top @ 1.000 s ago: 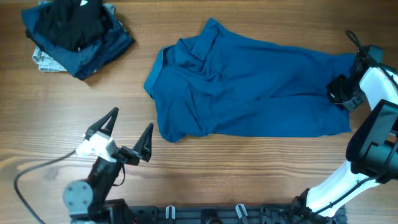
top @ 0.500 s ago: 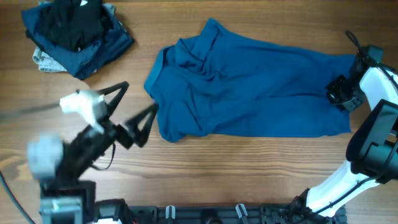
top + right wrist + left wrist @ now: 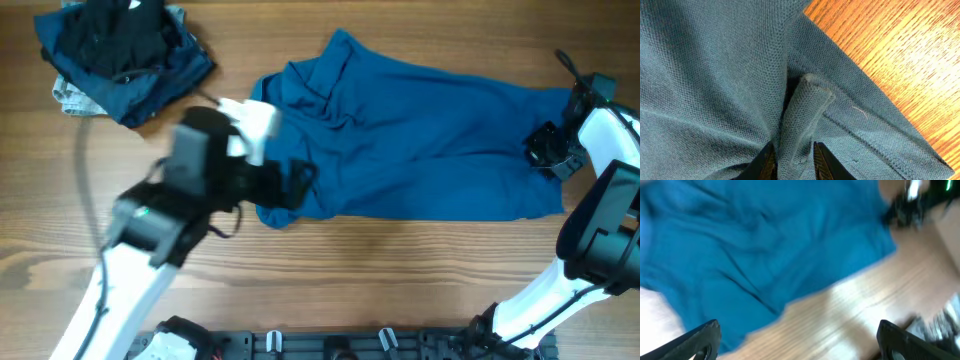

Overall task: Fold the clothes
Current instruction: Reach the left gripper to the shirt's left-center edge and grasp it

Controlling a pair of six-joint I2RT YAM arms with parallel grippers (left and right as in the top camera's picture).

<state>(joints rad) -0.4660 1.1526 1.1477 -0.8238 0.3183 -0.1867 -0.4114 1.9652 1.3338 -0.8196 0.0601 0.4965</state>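
A blue polo shirt [image 3: 410, 130] lies spread across the wooden table, collar end to the left. My right gripper [image 3: 552, 150] is shut on a pinched fold of the shirt [image 3: 795, 125] at its right edge. My left gripper [image 3: 295, 185] is open and empty, reaching over the shirt's lower left corner; its view is blurred and shows the blue shirt [image 3: 765, 245] beyond the wide-apart fingertips [image 3: 800, 340].
A pile of dark and blue folded clothes [image 3: 120, 50] sits at the table's far left corner. Bare wooden table [image 3: 400, 270] runs along the front. The right arm's base [image 3: 600, 240] stands at the front edge, right of the middle.
My left arm has swung fast from the front left up and right to the shirt's lower left corner. My right gripper has stayed put on the fold.
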